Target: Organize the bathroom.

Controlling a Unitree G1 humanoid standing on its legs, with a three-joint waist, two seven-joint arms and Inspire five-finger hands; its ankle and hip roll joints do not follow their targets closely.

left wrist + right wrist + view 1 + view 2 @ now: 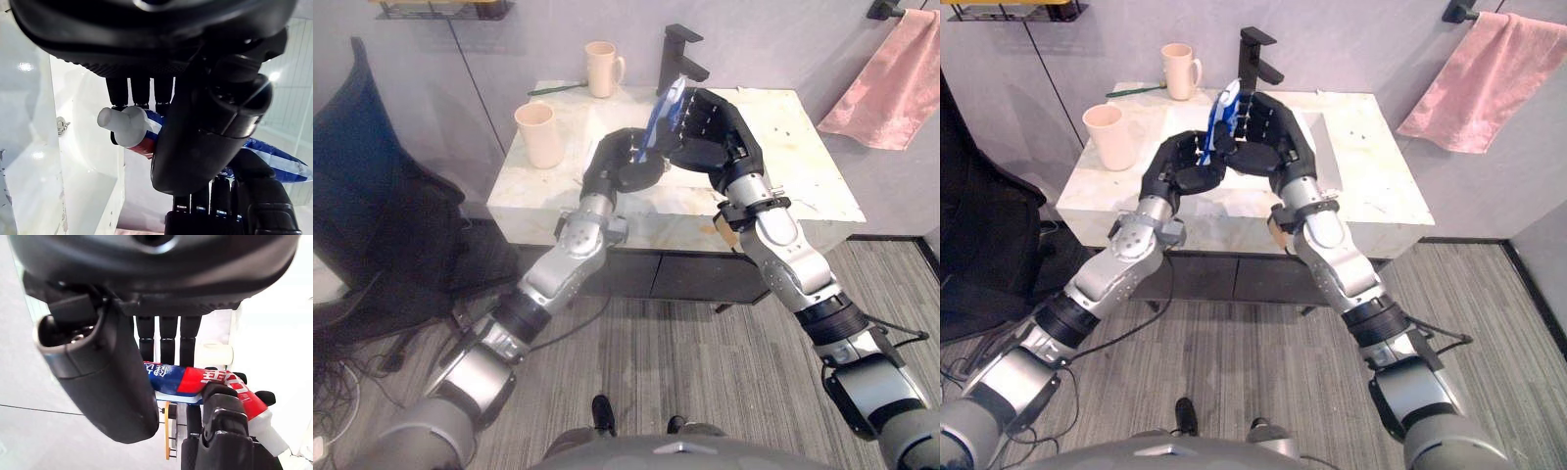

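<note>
Fingers (pixel 139 93) of the left hand (pixel 625 166) curled round the capped end of a toothpaste tube (pixel 663 113), thumb pressed across it, white cap (pixel 122 128) poking out past them. Fingers (pixel 167 340) of the right hand (pixel 710 127) fairly straight behind the blue upper part of the same tube, thumb alongside; cannot tell whether clamped on it or only resting against it. Tube held upright between both hands, above the sink basin (pixel 1327 147) in the middle of the marble bench (pixel 803 166). Behind the hands, a black tap (pixel 680 54). On the bench to the left, a pink cup (pixel 538 134) near the front edge and a second cup (pixel 602 69) with a handle at the back, a green toothbrush (pixel 558 89) lying just beside the latter. On the wall to the right, a pink towel (pixel 891 83) hanging from a rail. Off to the left of the bench, a dark chair (pixel 372 196).
</note>
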